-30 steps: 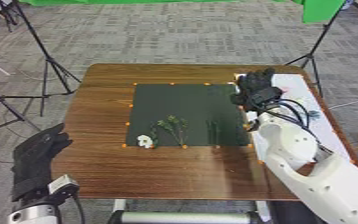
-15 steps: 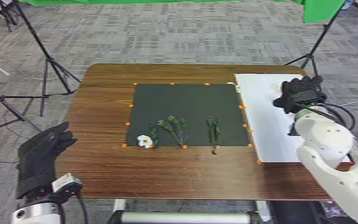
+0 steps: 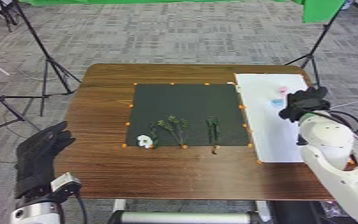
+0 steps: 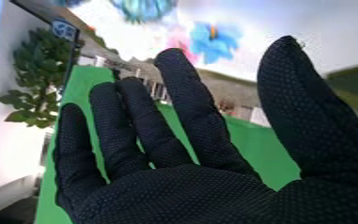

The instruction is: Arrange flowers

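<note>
Head view: the worktop [image 3: 140, 172] carries a dark mat [image 3: 180, 100] and white sheet [image 3: 273, 145]. The left hand [image 3: 40, 155] is extended, the right hand [image 3: 307, 106] spread at the sheet's edge. Stems [image 3: 213, 132] and a white flower [image 3: 145, 141] lie on the mat, pink flower [image 3: 283, 89] and blue flower [image 3: 278, 102] on the sheet.

Carrying, on brown wooden surface [image 3: 149, 170], dark mat [image 3: 189, 102] in middle, white sheet [image 3: 273, 132] just beside it toward right.

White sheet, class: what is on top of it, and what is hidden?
On the white sheet, a pink flower and a blue flower can be seen. The right hand covers part of its right edge, so whatever is under the hand cannot be seen.
</note>
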`<state>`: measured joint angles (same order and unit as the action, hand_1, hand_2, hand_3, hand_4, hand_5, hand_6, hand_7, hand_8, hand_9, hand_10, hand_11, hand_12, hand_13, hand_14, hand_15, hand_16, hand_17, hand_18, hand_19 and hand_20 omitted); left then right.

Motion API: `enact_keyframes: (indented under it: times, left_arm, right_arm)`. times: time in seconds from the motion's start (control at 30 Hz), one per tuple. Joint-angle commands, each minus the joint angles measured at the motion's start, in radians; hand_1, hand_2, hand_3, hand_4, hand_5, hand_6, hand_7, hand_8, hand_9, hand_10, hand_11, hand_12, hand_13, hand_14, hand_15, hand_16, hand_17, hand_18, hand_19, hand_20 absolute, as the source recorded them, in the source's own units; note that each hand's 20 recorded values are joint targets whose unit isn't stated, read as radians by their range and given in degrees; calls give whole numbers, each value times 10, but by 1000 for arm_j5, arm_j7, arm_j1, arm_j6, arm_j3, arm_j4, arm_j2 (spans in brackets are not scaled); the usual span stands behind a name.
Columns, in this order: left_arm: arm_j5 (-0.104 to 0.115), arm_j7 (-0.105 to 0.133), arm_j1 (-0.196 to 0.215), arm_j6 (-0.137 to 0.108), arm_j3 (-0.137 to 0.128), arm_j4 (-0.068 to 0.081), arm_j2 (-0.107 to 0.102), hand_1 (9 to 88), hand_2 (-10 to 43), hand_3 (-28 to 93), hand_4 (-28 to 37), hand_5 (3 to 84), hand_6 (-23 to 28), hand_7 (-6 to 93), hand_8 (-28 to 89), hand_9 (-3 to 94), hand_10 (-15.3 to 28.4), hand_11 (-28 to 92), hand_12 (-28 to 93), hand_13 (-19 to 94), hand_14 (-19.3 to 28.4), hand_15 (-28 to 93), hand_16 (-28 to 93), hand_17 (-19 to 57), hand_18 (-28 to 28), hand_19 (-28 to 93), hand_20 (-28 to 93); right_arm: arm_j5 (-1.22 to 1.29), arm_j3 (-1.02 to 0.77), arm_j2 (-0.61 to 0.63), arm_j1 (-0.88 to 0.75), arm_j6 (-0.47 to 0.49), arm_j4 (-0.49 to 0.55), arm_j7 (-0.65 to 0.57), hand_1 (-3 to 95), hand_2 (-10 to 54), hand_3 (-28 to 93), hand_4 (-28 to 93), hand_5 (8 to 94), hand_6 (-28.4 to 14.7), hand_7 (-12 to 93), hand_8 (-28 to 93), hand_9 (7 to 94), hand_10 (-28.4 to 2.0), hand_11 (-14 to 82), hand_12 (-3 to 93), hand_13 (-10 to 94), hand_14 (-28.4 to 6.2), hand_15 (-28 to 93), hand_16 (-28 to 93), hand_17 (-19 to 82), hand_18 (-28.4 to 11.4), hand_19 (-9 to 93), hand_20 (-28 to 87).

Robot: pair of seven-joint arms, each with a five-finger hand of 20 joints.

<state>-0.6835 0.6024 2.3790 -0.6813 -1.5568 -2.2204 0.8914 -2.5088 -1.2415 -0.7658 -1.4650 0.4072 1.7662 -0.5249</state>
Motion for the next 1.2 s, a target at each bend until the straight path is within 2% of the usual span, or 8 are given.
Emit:
enact_keyframes:
  times: [0.03, 0.17, 0.23, 0.37, 0.5, 0.73, 0.97, 1.2]
  left_arm:
    - [-31, -33, 1, 16, -12, -10, 25, 282, 46, 825, -157, 527, 168, 191, -97, 419, 246, 503, 133, 327, 284, 839, -232, -44, 240, 542, 460]
    - [-43, -49, -8, 22, -18, -10, 36, 282, 46, 826, -157, 528, 169, 191, -97, 420, 247, 504, 133, 328, 284, 840, -231, -44, 241, 542, 461]
    - [-5, -2, 5, 12, -5, -9, 11, 282, 46, 826, -157, 528, 168, 191, -97, 421, 248, 504, 133, 328, 284, 840, -231, -44, 241, 543, 461]
    - [-14, -12, -1, 15, -7, -8, 18, 283, 46, 826, -156, 529, 169, 192, -97, 421, 247, 505, 133, 329, 284, 840, -231, -44, 241, 543, 462]
    - [-1, 8, -6, 11, 0, -5, 6, 284, 46, 826, -156, 528, 168, 193, -97, 421, 247, 506, 134, 329, 284, 840, -231, -43, 241, 543, 462]
    - [-36, -19, -12, 34, -9, -2, 31, 285, 46, 827, -156, 528, 169, 193, -97, 421, 247, 506, 133, 329, 284, 841, -230, -43, 241, 543, 463]
    - [-1, 8, -16, 27, -1, 0, 2, 284, 46, 827, -154, 528, 169, 193, -97, 420, 247, 507, 133, 329, 284, 841, -230, -42, 241, 544, 463]
    - [-6, 7, -14, 31, -6, -1, 3, 285, 46, 827, -155, 528, 168, 195, -98, 421, 247, 507, 133, 329, 284, 841, -230, -42, 241, 544, 463]
  right_arm:
    - [-49, 21, 20, 13, 40, -16, -26, 236, -19, 884, -238, 503, -100, 213, -118, 330, -284, 183, 199, 90, -284, 584, 148, -86, -284, 593, 246]
    - [-67, 45, 43, 24, 54, -27, -39, 248, -28, 883, -239, 508, -100, 208, -117, 330, -284, 179, 202, 89, -284, 584, 154, -88, -284, 592, 247]
    - [-78, 53, 45, 28, 59, -29, -36, 253, -32, 882, -239, 510, -101, 207, -116, 330, -284, 176, 203, 88, -284, 587, 158, -89, -284, 592, 248]
    - [-98, 80, 60, 41, 43, -42, -39, 265, -38, 880, -241, 518, -102, 206, -115, 334, -284, 181, 205, 93, -284, 599, 164, -89, -284, 593, 249]
    - [-98, 135, 89, 67, 14, -62, -68, 274, -43, 880, -244, 529, -99, 215, -115, 350, -283, 197, 204, 104, -284, 624, 164, -86, -284, 602, 253]
    - [-101, 204, 106, 107, -8, -82, -90, 290, -50, 878, -253, 558, -95, 223, -121, 376, -277, 228, 202, 125, -284, 653, 153, -78, -284, 615, 254]
    - [-99, 242, 134, 120, -23, -107, -120, 327, -76, 871, -263, 595, -87, 214, -119, 406, -271, 236, 193, 152, -284, 666, 136, -63, -284, 618, 249]
    - [-103, 306, 164, 145, -107, -131, -155, 380, -94, 874, -280, 653, -64, 259, -131, 450, -254, 304, 194, 200, -284, 708, 124, -40, -282, 641, 241]
